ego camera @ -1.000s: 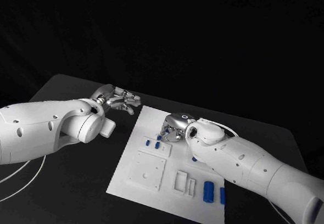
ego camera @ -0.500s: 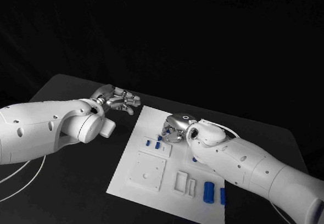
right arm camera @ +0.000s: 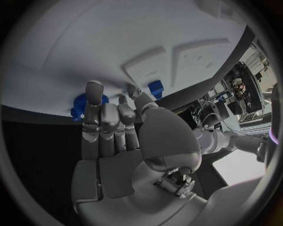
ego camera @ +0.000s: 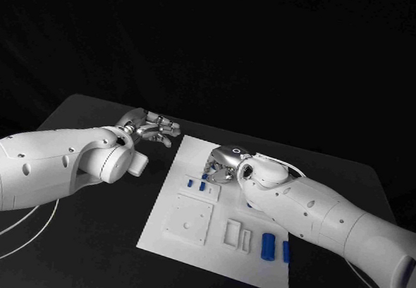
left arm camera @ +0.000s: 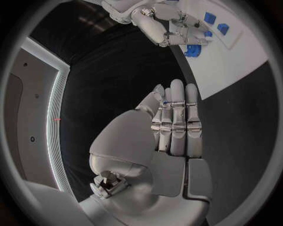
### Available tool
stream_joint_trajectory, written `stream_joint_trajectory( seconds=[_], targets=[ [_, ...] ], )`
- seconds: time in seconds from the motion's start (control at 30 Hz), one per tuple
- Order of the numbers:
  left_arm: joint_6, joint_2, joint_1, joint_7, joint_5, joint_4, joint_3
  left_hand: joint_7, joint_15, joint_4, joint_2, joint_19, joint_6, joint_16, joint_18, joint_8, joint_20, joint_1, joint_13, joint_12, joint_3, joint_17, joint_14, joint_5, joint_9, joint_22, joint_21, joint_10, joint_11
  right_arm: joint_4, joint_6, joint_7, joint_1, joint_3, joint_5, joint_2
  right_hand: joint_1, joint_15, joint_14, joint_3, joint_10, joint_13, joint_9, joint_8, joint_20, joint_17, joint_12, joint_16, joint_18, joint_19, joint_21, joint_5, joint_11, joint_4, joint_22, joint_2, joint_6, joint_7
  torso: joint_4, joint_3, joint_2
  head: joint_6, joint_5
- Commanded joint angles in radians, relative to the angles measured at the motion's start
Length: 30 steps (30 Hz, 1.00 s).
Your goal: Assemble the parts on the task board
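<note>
Right hand point(ego camera: 223, 166) hovers low over the far end of the white task board point(ego camera: 189, 255), fingers curled and close together, empty. Small blue parts point(ego camera: 197, 184) lie just beside its fingertips; two more blue cylinders point(ego camera: 275, 247) sit near the board's near right corner. Left hand point(ego camera: 152, 126) floats off the board's far left corner, fingers extended, holding nothing.

black table point(ego camera: 88, 204), white task board point(ego camera: 190, 252) on it

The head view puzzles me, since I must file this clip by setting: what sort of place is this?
Likely a robotics lab or test cell: a black table against a dark backdrop, a white task board with small blue parts, and the left hand and right hand over it.
</note>
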Motion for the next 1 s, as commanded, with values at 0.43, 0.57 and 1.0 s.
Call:
stream_joint_trajectory(
  seconds=[0.43, 0.57, 1.0],
  targets=[
    [0.005, 0.004, 0.002, -0.004, 0.000, 0.001, 0.001, 0.001, 0.002, 0.008, -0.001, 0.005, -0.014, -0.006, -0.012, 0.000, 0.001, -0.002, -0.001, -0.006, -0.001, 0.002, 0.009, -0.008, -0.001, -0.002, -0.005, -0.008, 0.004, 0.003, 0.027, 0.028, -0.004, -0.006, 0.000, 0.009, 0.013, -0.006, -0.017, -0.011, -0.010, -0.008, -0.001, 0.001, -0.002, -0.005, -0.014, -0.010, -0.008, -0.009, -0.012, -0.001, -0.013, 0.000, 0.012, -0.017, -0.058, -0.005, 0.0010, 0.0000, 0.002, 0.000, 0.003],
    [0.005, 0.004, 0.002, -0.005, -0.001, 0.002, 0.001, 0.001, 0.002, 0.008, -0.001, 0.005, -0.014, -0.006, -0.012, 0.000, 0.001, -0.002, -0.001, -0.006, -0.001, 0.002, 0.009, -0.008, -0.001, -0.002, -0.005, -0.008, 0.004, 0.002, 0.034, 0.029, -0.004, -0.007, 0.001, 0.011, 0.013, -0.002, -0.016, -0.004, -0.009, -0.004, -0.001, 0.000, -0.001, -0.003, -0.009, -0.006, -0.008, -0.008, -0.012, -0.007, -0.003, -0.001, 0.018, -0.009, -0.021, 0.001, 0.0006, -0.0004, 0.001, -0.002, 0.003],
    [0.009, 0.005, 0.002, -0.009, -0.006, 0.001, 0.001, 0.002, 0.002, 0.006, -0.001, 0.005, -0.014, -0.006, -0.011, 0.002, 0.001, 0.001, -0.001, -0.005, 0.000, 0.002, 0.009, -0.006, 0.000, -0.002, -0.005, -0.008, 0.004, -0.001, 0.055, 0.043, -0.004, -0.018, 0.004, 0.010, 0.001, 0.006, -0.013, 0.071, -0.009, 0.006, 0.000, 0.001, 0.008, 0.002, 0.012, 0.007, 0.003, -0.005, -0.012, -0.063, 0.009, -0.027, 0.042, 0.036, 0.107, 0.001, -0.0003, -0.0005, 0.003, -0.007, 0.003]
  ],
)
